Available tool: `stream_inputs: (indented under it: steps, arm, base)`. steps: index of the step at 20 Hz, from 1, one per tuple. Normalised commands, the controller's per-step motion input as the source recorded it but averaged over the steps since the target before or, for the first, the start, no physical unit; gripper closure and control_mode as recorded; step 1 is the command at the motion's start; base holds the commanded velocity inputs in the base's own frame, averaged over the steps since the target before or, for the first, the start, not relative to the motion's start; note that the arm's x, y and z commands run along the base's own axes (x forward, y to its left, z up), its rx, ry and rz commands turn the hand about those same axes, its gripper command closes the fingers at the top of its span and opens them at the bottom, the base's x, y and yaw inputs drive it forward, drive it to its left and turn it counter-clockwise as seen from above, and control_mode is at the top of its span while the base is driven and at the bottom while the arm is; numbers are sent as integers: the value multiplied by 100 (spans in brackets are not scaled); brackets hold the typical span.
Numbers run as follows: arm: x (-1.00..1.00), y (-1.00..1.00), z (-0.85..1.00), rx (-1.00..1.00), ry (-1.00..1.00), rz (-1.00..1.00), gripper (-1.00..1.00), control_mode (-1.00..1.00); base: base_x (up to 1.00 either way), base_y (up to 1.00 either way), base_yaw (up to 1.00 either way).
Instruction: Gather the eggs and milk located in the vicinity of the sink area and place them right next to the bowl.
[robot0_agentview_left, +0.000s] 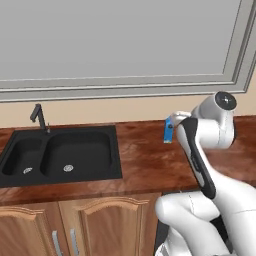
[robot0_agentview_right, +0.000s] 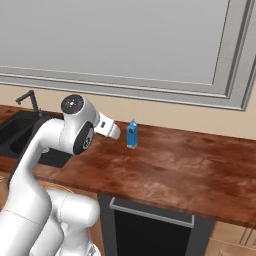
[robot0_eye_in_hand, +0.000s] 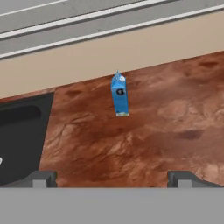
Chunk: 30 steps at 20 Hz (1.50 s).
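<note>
We face a reddish-brown wooden tabletop (robot0_agentview_right: 190, 165) under a grey window frame, with the black sink (robot0_agentview_left: 60, 155) set in at the left. The milk (robot0_eye_in_hand: 119, 95) stands upright, apart from the sink's right edge and straight ahead of our end effector (robot0_eye_in_hand: 111, 177), well apart from it. The end effector's jaws are spread fully wide, holding and touching nothing.

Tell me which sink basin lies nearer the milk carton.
The larger basin, on the side away from the faucet's far end and bordering the bare wooden counter, is nearer the milk carton; the smaller basin lies beyond it.
</note>
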Motion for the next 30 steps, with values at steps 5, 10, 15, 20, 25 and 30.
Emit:
stream_inputs:
  steps: [5,10,15,20,25,30]
  arm:
    - [45,-5,0,0,1,0,-100,-100]
    - [39,-6,-6,0,1,0,-100,-100]
    - [33,-7,-16,0,3,0,-100,-100]
    - [26,-6,-25,0,4,0,-100,-100]
    - [31,-8,-25,0,3,0,-100,-100]
    - [32,-10,-20,0,0,0,-100,-100]
  base:
    - [0,0,0]
    - [0,0,0]
    - [0,0,0]
    - [0,0,0]
    - [0,0,0]
    - [0,0,0]
